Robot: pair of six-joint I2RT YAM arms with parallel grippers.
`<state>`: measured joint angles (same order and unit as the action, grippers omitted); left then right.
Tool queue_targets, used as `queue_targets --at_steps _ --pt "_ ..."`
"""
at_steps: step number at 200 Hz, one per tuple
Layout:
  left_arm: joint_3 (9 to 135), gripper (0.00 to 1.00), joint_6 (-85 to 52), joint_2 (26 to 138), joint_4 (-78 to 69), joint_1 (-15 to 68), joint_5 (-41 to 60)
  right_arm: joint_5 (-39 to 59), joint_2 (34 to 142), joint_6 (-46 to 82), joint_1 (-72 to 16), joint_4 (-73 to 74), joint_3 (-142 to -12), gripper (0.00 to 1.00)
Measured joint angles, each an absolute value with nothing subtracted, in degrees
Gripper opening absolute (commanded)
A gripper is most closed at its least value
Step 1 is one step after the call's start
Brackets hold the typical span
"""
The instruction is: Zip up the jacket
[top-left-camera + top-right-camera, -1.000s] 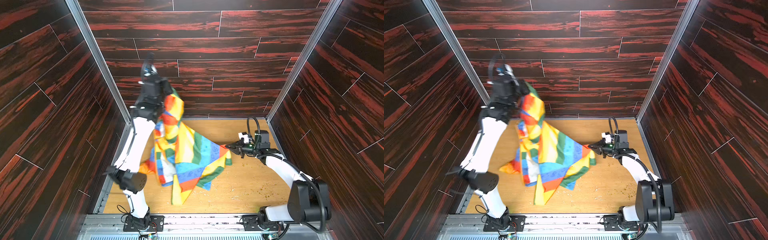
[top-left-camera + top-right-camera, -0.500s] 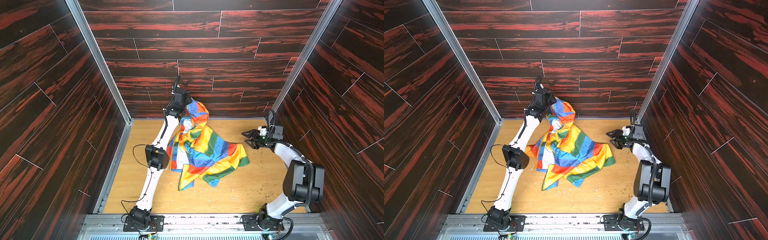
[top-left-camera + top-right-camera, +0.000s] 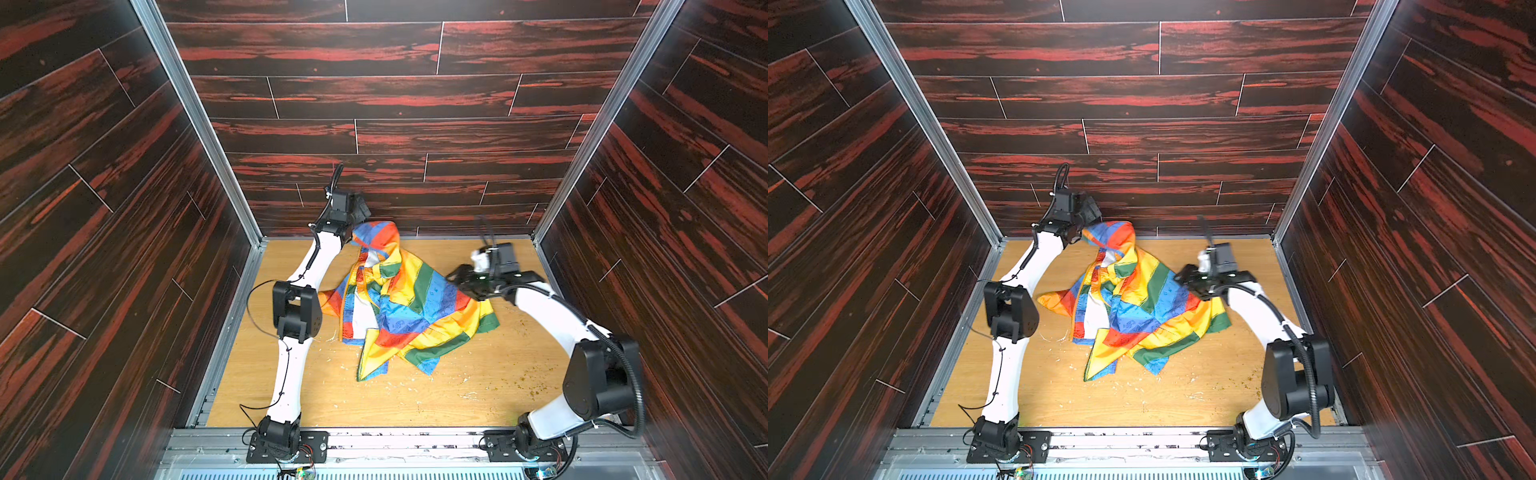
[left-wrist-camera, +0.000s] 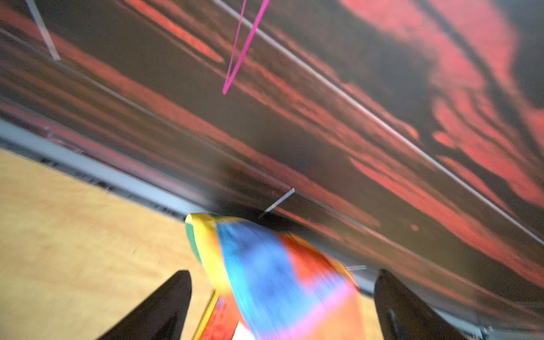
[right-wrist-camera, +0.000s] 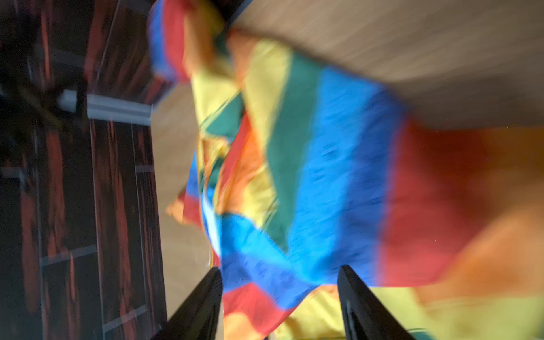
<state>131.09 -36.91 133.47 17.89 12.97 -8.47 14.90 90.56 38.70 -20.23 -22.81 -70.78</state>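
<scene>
Released on both sides within the last second. A moment ago, held high by the left hand (image 3: pixel 363 214) with a corner pinched in the right hand (image 3: pixel 455 277). Now dropped and lying in a crumpled heap on the middle of the worktop (image 3: pixel 436 399): the jacket (image 3: pixel 409 309), hood (image 3: pixel 380 237) toward the back wall (image 3: pixel 415 137), hem toward the front. Same in both top views.

Left hand: unclenched, jaws spread wide, poised just above the hood near the back wall, holding nothing (blurred hood cloth between the fingers in the left wrist view, apparently clear of both).

Right hand: also unclenched, jaws parted less widely, hovering at the jacket's right edge over the red and orange stripes. No cloth pinched, judging by the blurred right wrist view.

For the task: nothing zipped yet. Front lying open, white lining (image 3: pixel 361 309) exposed on the left side, yellow zipper edge (image 3: pixel 360 286) running down from the hood beside it, the rest bunched and folded over. Looks like a toss meant to spread the garment, only partly successful. Probably calls for more flattening, then a search for the zipper's two bottom ends before any pull on the slider, itself nowhere to be made out.
</scene>
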Motion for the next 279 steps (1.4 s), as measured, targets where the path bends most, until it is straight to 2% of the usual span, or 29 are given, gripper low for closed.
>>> queue_targets --at_steps 35,61,89,124,133,140,158,165,174,205,232,251,279 --pt "118.8 0.99 -36.9 119.6 16.1 11.1 -9.1 11.3 95.2 38.4 -35.3 -24.0 -77.1 0.66" --pt "105.8 0.99 -36.9 107.1 13.5 7.7 -11.0 9.5 101.1 39.1 -43.0 -24.2 -79.4 0.65" --pt "88.7 0.96 -37.7 93.1 11.2 4.5 -12.6 6.7 108.7 39.8 -48.8 -25.9 -82.2 0.65" --pt "69.0 0.95 -39.7 80.5 9.7 4.6 -10.9 2.2 115.0 40.4 -52.3 -28.2 -84.2 0.66" --pt "64.5 0.94 -40.6 78.1 9.7 4.7 -10.2 1.5 116.0 40.4 -52.5 -28.6 -84.3 0.61" --pt "61.6 0.94 -41.1 76.6 9.8 4.8 -9.6 0.9 116.5 40.5 -52.5 -28.8 -84.5 0.53" --pt "54.8 0.94 -42.6 72.2 9.8 4.9 -8.3 -0.3 117.8 40.9 -52.4 -28.9 -85.1 0.25" --pt "52.3 0.93 -43.1 70.1 9.9 4.9 -7.8 -0.8 118.0 41.3 -52.4 -28.8 -85.2 0.11" --pt "50.3 0.93 -43.5 68.0 10.3 4.9 -7.3 -1.3 118.0 41.0 -52.3 -28.9 -85.2 0.0" --pt "49.1 0.93 -43.5 64.4 11.2 4.9 -4.8 -2.2 116.8 41.1 -51.9 -28.1 -84.4 0.0" --pt "49.2 0.93 -43.5 64.8 11.6 5.0 -1.1 -1.6 108.2 40.0 -49.3 -29.0 -81.1 0.0" --pt "49.8 0.93 -43.6 66.3 12.2 5.5 1.4 0.8 99.5 38.7 -43.4 -29.1 -80.0 0.0" --pt "51.9 0.93 -43.4 68.9 12.4 8.2 3.7 6.2 90.5 35.6 -29.1 -28.8 -80.0 0.0"
